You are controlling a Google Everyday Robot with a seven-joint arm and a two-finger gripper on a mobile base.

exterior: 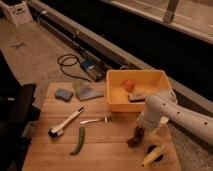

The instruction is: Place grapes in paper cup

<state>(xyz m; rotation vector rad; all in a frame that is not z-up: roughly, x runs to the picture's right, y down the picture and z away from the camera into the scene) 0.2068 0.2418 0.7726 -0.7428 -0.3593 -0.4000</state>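
Note:
The grapes (133, 140) are a small dark lumpy bunch lying on the wooden table (110, 150), right of centre near the front. My gripper (138, 132) hangs from the white arm (165, 110) that comes in from the right. It is directly over the grapes and seems to touch their top. The paper cup is out of view.
A yellow tub (116, 100) at the back right holds a small orange fruit (129, 85) and a grey object (136, 97). A banana on a black object lies just right of the grapes. A green pepper (79, 140), fork (95, 120), brush (65, 122), blue sponge (63, 93) and grey cloth (88, 92) lie to the left.

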